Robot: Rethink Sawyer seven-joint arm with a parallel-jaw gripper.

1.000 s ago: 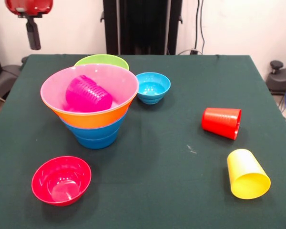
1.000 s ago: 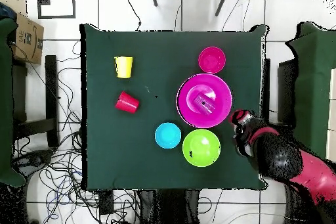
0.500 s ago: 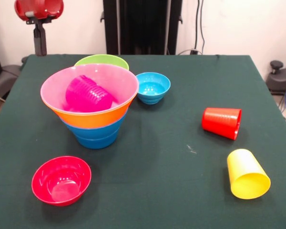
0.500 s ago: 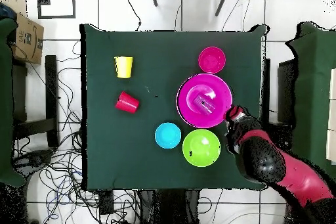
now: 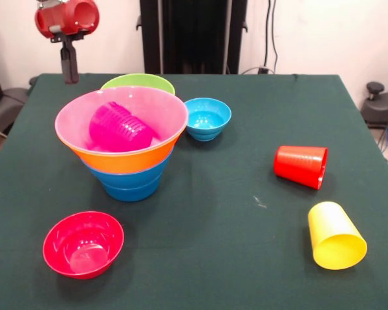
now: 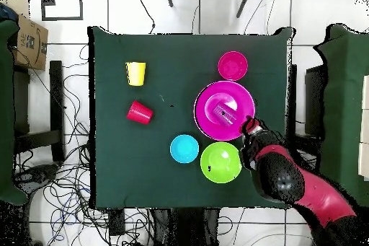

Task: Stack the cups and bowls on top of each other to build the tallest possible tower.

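Observation:
The tower stands left of centre: a pink bowl [image 5: 163, 108] nested in an orange bowl [image 5: 126, 161] over blue bowls [image 5: 129, 186]. A translucent purple cup [image 5: 119, 127] lies on its side inside the pink bowl [image 6: 243, 99]. A green bowl [image 5: 138, 82] sits just behind the tower, with a small light-blue bowl [image 5: 207, 117] to its right and a small red bowl [image 5: 83, 243] in front. At the right, the red cup [image 5: 301, 166] and the yellow cup [image 5: 335, 236] lie on their sides. My gripper [image 5: 69, 79] hangs above the tower's far left rim, holding nothing.
In the overhead view my arm [image 6: 303, 189] reaches in over the table's right edge, with the gripper [image 6: 250, 125] at the tower's lower right rim. A dark green cloth [image 5: 233, 213] covers the table. A cardboard box [image 6: 27, 41] sits off the table.
The gripper has moved a little toward the tower. The bowls and cups have not moved.

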